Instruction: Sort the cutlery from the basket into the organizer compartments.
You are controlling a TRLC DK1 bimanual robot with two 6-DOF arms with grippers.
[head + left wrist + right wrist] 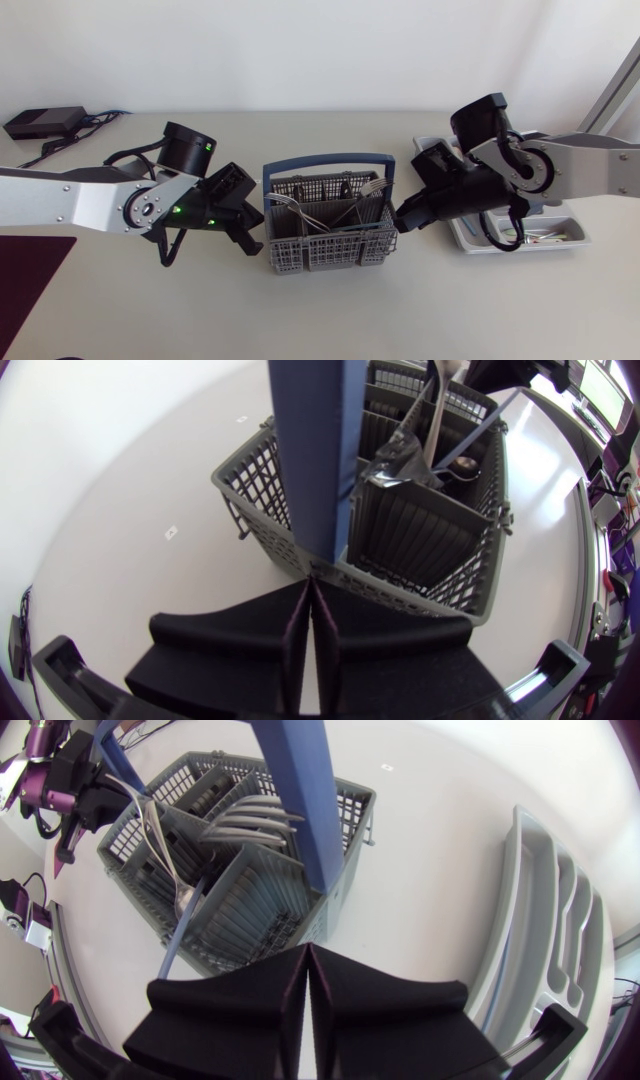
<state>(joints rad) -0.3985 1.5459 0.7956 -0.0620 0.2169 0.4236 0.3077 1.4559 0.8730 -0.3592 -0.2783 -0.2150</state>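
Note:
A grey cutlery basket (330,240) with a blue handle (325,160) stands mid-table, with forks (372,186) and other cutlery (290,200) upright in it. My left gripper (250,243) sits just off the basket's left end, shut and empty. In the left wrist view its fingertips (310,584) meet right at the basket wall (410,530), below the handle's foot (312,450). My right gripper (401,217) is at the basket's right end, also shut with nothing in it. Its fingertips (307,949) point at the basket (240,900), where the forks (250,820) show.
The grey organizer tray (560,240) lies at the right, partly under my right arm, and its long compartments (545,940) run beside the right gripper. A dark mat (25,270) lies at the front left, and a black box (40,122) with cables sits at the back left.

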